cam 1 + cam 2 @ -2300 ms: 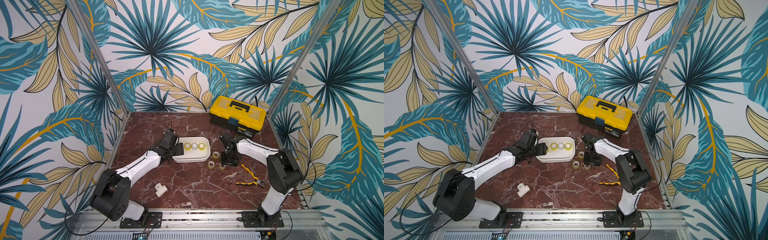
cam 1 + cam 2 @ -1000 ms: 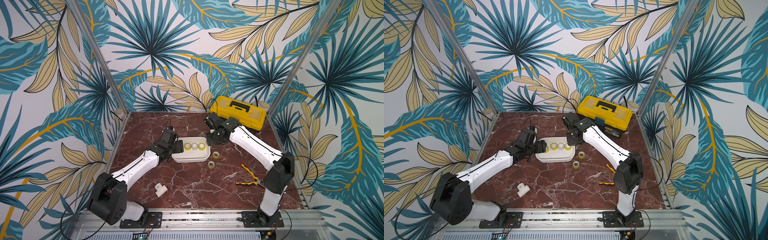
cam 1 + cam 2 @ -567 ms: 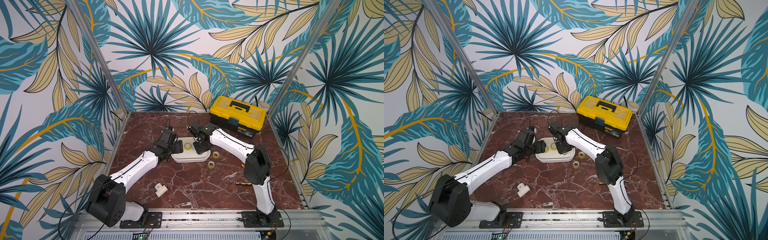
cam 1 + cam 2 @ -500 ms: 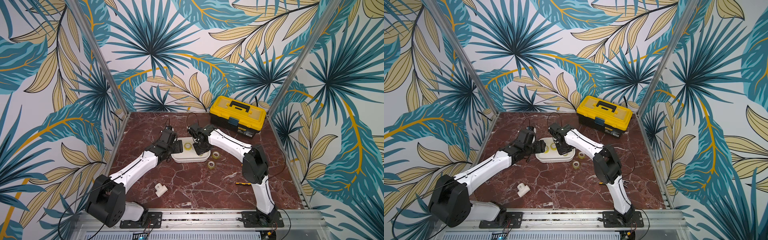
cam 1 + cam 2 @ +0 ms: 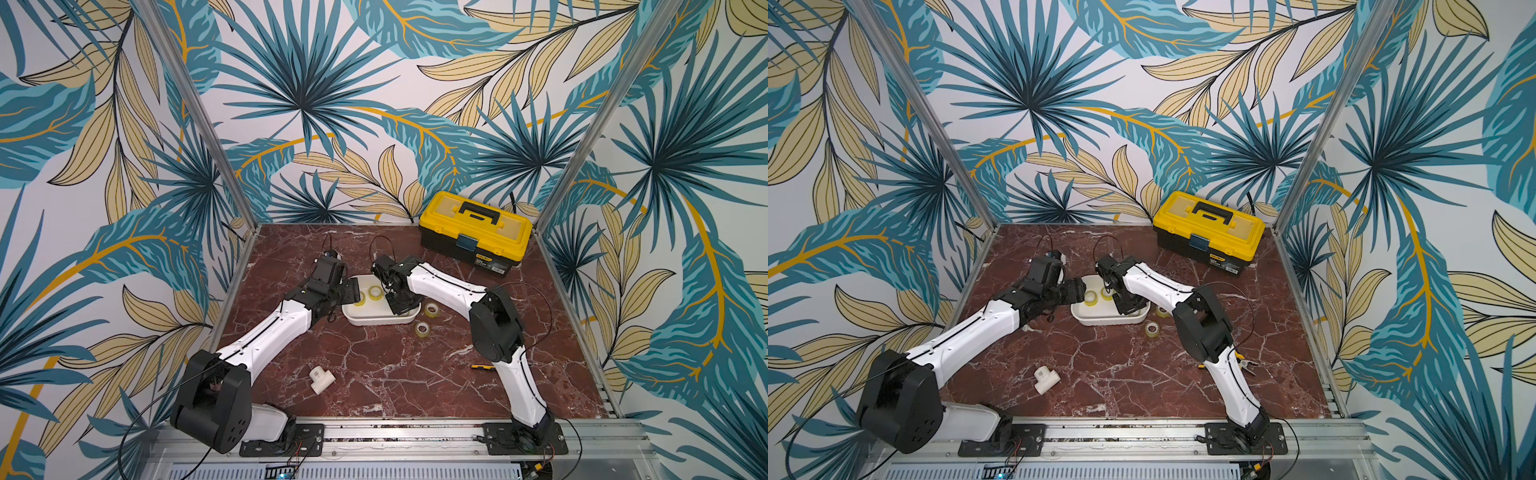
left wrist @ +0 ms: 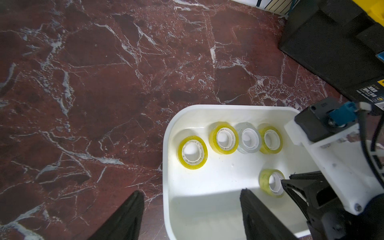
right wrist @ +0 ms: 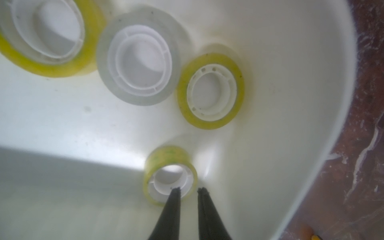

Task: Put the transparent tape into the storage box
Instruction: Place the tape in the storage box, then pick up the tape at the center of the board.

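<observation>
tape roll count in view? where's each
7 rolls. Five in the tub: four in a row, one at the right claw. Two on the table beside the tub. The right arm covers a tub corner, so another could be hidden.

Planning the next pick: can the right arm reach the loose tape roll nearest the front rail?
Probably yes. That roll lies flat on the bare table just outside the storage box, nothing touching it, and the right gripper hangs inside the box close by, on the same side.
</observation>
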Robot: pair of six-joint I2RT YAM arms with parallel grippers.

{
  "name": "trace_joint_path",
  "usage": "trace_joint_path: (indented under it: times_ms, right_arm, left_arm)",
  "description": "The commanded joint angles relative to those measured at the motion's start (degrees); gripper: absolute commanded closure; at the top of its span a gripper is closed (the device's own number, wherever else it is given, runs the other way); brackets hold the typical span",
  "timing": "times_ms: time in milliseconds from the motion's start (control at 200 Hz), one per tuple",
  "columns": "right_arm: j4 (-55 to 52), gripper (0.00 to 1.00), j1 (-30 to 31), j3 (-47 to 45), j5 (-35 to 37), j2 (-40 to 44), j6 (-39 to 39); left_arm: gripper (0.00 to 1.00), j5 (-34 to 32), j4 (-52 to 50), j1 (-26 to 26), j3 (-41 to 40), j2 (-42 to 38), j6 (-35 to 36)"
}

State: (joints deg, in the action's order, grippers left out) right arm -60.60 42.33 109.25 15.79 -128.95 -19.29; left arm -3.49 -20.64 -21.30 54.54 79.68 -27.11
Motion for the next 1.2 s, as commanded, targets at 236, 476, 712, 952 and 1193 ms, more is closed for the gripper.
trace_joint_path:
  times_ms: [236, 476, 712, 952, 1193]
  right_arm:
    - [-0.5, 0.75, 0.0, 0.8, 1.3, 1.1, -0.9]
    - [-3.2, 0.65, -0.4, 3.2, 3.6, 9.1, -2.3]
    - [-4.8, 0.52, -7.4, -5.1, 1.1, 17.6, -9.0]
    - [4.3, 0.52, -14.7, -18.7, -7.5, 19.3, -12.1]
    - [12.4, 0.51, -16.5, -23.4, -12.5, 15.6, -14.7]
  left_arm:
    - [0.21, 1.5, 0.1, 1.1, -0.1, -0.7, 1.3]
    - [0.21, 1.8, 0.7, 1.1, -0.3, -1.3, 1.6]
    - [0.17, 1.7, 1.3, 1.1, -0.5, -2.1, 2.0]
    - [0.1, 2.1, 0.8, 1.2, -0.5, -1.5, 1.9]
    - [0.07, 2.3, 0.1, 1.2, -0.8, -1.1, 1.7]
